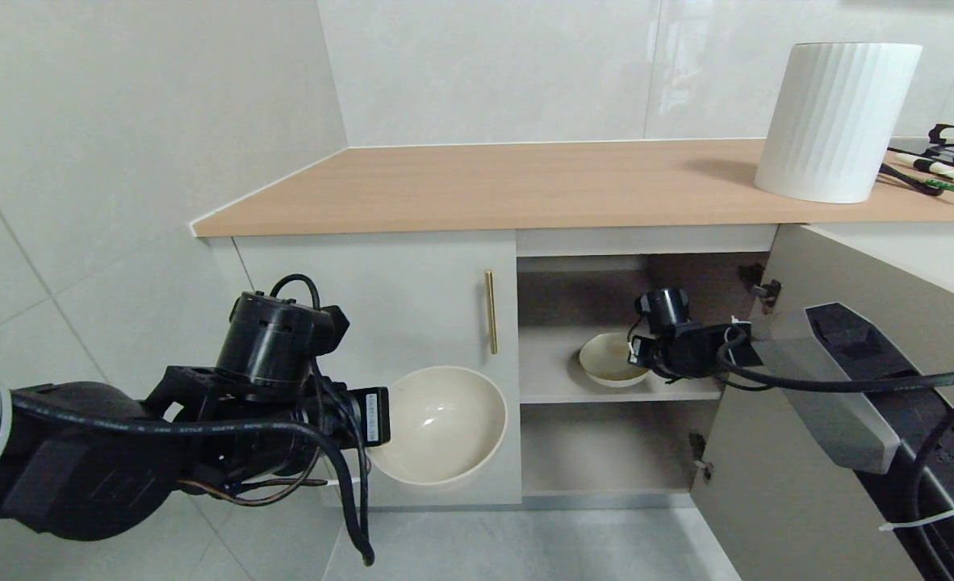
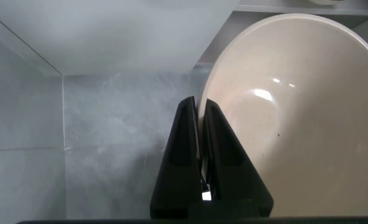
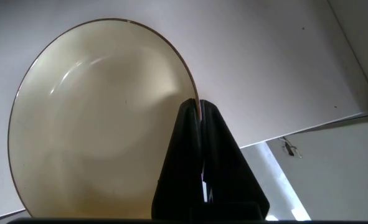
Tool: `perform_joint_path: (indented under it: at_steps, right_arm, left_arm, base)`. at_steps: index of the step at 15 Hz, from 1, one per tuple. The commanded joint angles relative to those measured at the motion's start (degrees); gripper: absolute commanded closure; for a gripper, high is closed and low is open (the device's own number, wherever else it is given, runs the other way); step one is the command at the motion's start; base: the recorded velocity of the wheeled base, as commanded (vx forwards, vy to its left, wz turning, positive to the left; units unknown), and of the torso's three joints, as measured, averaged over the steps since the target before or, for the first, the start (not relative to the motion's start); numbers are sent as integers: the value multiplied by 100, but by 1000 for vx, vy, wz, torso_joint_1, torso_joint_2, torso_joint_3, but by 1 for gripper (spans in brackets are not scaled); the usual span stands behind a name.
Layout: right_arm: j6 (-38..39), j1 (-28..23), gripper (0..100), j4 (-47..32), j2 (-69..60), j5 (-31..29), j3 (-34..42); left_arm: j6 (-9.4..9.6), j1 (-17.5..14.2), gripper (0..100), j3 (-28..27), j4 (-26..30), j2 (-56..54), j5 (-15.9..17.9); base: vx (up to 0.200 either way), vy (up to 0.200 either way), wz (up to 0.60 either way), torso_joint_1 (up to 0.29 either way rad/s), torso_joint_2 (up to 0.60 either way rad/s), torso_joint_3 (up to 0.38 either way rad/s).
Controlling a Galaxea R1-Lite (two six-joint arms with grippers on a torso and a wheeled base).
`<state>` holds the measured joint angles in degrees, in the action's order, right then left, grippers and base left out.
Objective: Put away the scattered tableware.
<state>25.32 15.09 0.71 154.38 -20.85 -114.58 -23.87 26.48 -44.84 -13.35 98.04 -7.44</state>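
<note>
Head camera: mounted high, facing forward and down. It takes in the bench (image 1: 485,186) and the cabinet shelf (image 1: 550,371) from mid distance.
Left wrist camera: looks along the left end effector (image 2: 200,102), very near the large bowl (image 2: 296,112).
Right wrist camera: looks along the right end effector (image 3: 199,106), very near the small dish (image 3: 103,118).
Overlap: the head view also shows the bowl and the dish.

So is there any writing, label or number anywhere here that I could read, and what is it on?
Nothing here can be read.
Too small: print on the white label by the left gripper.
Too blurred: faint lettering on the black cable along the left arm.
No text at all: large bowl, shallow dish, ribbed white container, cabinet door.
</note>
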Motion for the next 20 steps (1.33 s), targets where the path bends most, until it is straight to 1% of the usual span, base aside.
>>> perform_joint_path:
  at_steps: [1, 10, 13, 16, 20]
  right_arm:
    - [-1, 3, 100, 0, -49, 2, -1]
    - [-27, 3, 100, 8, -57, 2, 67]
    - [-27, 3, 100, 8, -57, 2, 67]
    - [-27, 3, 100, 8, -57, 2, 102]
    - [-141, 11, 100, 0, -31, 10, 331]
  left_arm:
    - [-4, -2, 100, 1, -1, 22, -3]
    - [-4, -2, 100, 45, -1, -21, -21]
    - [14, -2, 100, 45, -10, -13, -39]
    - [23, -2, 100, 80, -19, -4, -65]
    - [23, -2, 100, 80, -27, -13, -65]
  base:
    - [0, 0, 0, 0, 0, 0]
    - [0, 0, 0, 0, 0, 0]
    - [200, 0, 0, 1, -1, -1]
    - [0, 0, 0, 0, 0, 0]
    - [0, 0, 0, 0, 0, 0]
